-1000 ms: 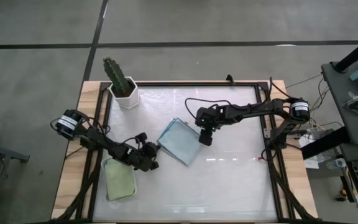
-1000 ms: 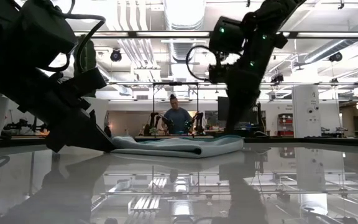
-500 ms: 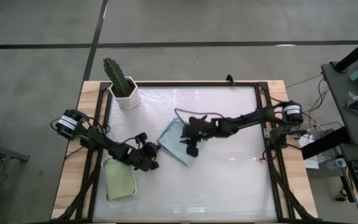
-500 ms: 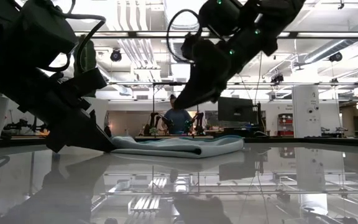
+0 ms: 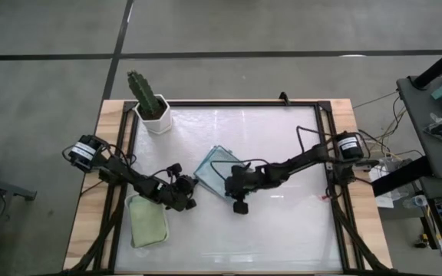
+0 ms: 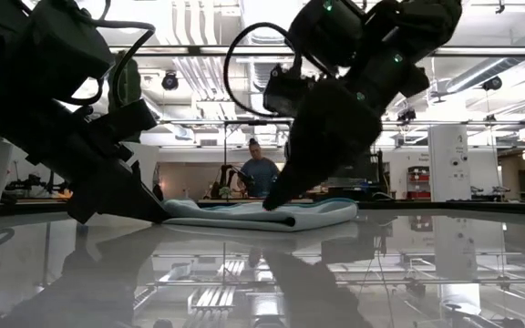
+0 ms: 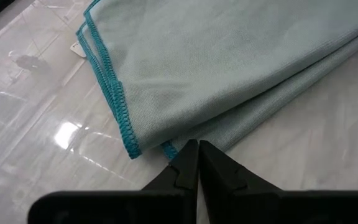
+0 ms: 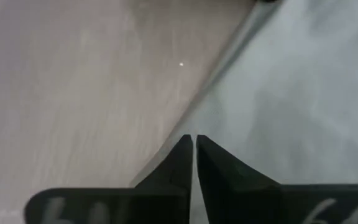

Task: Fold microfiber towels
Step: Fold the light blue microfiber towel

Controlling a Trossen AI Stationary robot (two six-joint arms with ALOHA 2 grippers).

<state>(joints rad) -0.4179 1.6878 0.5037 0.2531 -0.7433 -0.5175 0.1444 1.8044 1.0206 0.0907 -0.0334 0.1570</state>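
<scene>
We see the pale blue towel [image 5: 215, 170] lying folded on the desk [image 5: 282, 230]. Our left tool [image 7: 193, 154], closed and empty, rests at its corner; our right tool [image 8: 192, 144], closed, presses its edge, probably flattening the fold.

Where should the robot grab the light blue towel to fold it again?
Probably by a corner. The pale blue towel lies flat and already doubled, its stitched edges stacked at the corner near the left gripper. Sliding in low along the table from that side looks best, since the right gripper sits at the opposite edge.
</scene>
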